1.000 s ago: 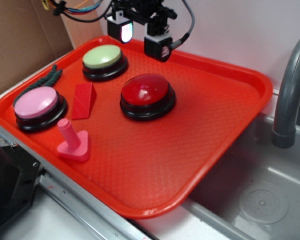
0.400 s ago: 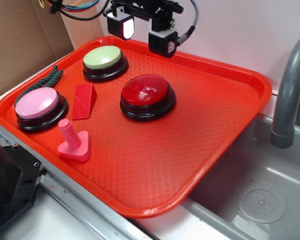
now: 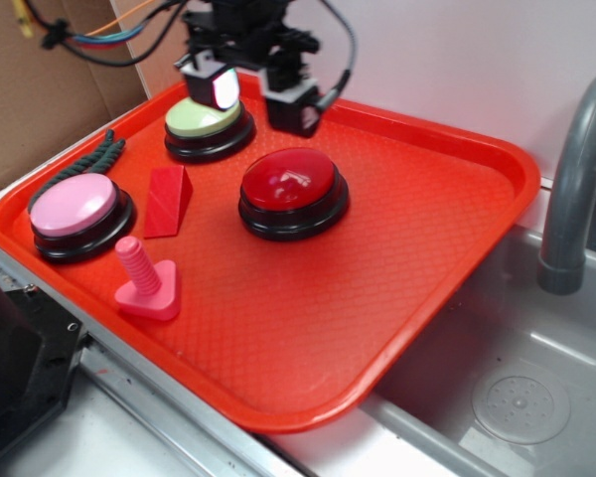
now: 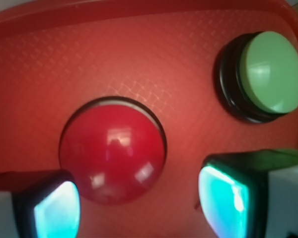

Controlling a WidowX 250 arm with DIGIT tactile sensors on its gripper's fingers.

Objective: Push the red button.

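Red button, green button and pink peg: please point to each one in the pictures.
red button (image 3: 292, 179), exterior view, top of its dome
green button (image 4: 273, 72), wrist view, middle of its dome
pink peg (image 3: 136, 262), exterior view, its ribbed upright shaft

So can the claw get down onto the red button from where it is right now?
Probably yes. The claw hangs open above the tray, just behind the red button, and nothing lies between them; the green button sits off to one side.

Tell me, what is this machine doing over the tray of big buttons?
A robot arm's gripper hangs above the red plastic tray, jaws apart and holding nothing. It is near the large glossy dark-red dome button, between that and the pale green dome button, touching neither. The red one looks unpressed so far.
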